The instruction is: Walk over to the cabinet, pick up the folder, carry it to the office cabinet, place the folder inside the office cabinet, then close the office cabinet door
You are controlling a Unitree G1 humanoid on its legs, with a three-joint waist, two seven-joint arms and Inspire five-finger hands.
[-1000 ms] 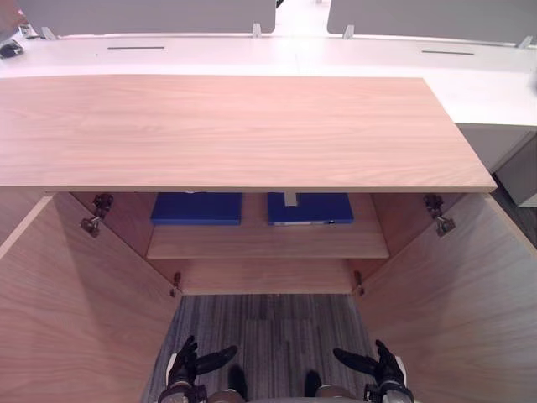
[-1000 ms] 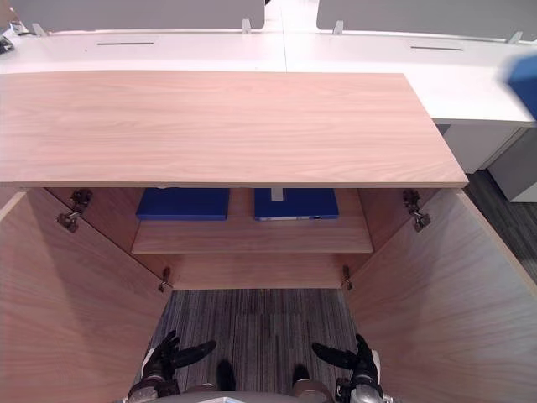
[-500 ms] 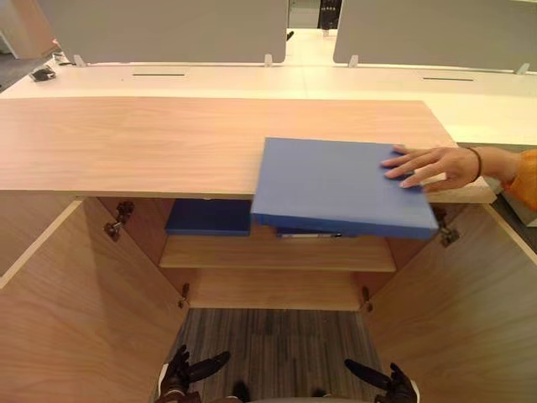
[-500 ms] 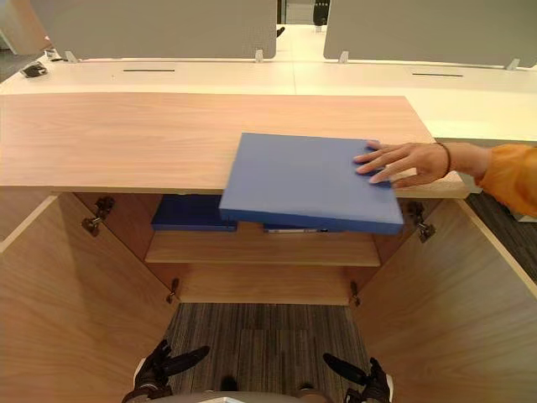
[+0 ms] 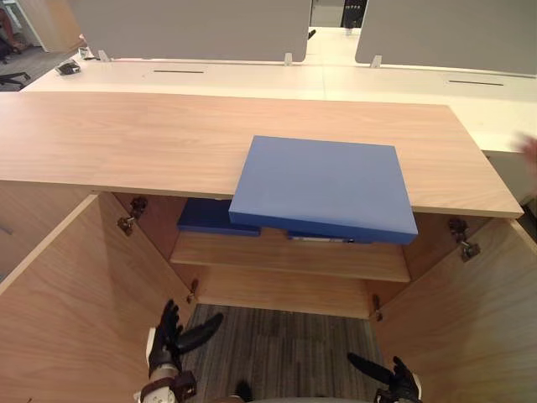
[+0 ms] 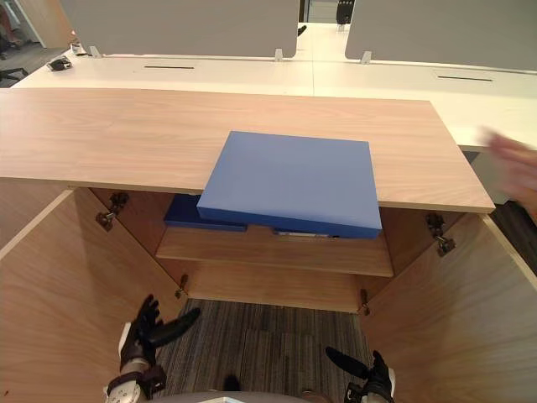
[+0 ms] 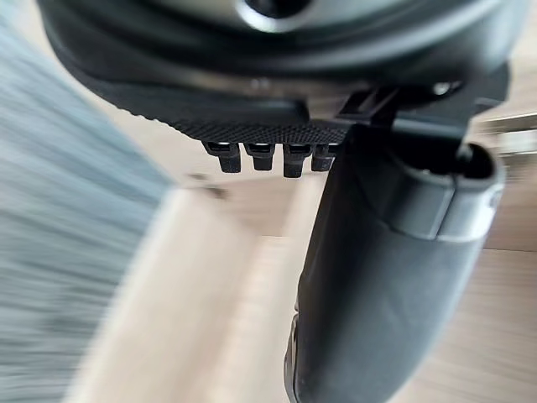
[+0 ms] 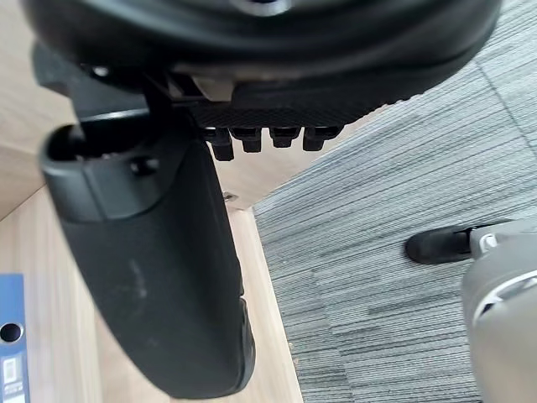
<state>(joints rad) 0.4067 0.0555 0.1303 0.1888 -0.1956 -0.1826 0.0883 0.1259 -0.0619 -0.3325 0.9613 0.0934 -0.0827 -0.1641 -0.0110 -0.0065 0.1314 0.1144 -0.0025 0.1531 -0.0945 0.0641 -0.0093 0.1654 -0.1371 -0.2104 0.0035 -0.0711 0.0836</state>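
Note:
A blue folder [image 5: 323,186] lies flat on the wooden cabinet top [image 5: 126,138], its near edge overhanging the front. Nothing holds it. Below it, inside the cabinet, two darker blue folders [image 5: 205,220] lie on the shelf [image 5: 285,256]; the right one is mostly hidden by the top folder. My left hand [image 5: 168,332] hangs low by the left door, fingers straight and empty. Low on the other side is my right hand [image 5: 394,382], also open and empty; its wrist view catches a blue folder's edge [image 8: 10,353].
Both cabinet doors stand open, the left door [image 5: 67,311] and the right door [image 5: 470,327], flanking grey carpet [image 5: 285,344]. A person's blurred hand [image 6: 516,164] is at the right edge. A white desk [image 5: 252,77] with grey partitions runs behind.
The person's hand has let go of the blue folder and pulled away to the right; the folder now rests on the cabinet top. The camera has shifted. My left hand has risen slightly.

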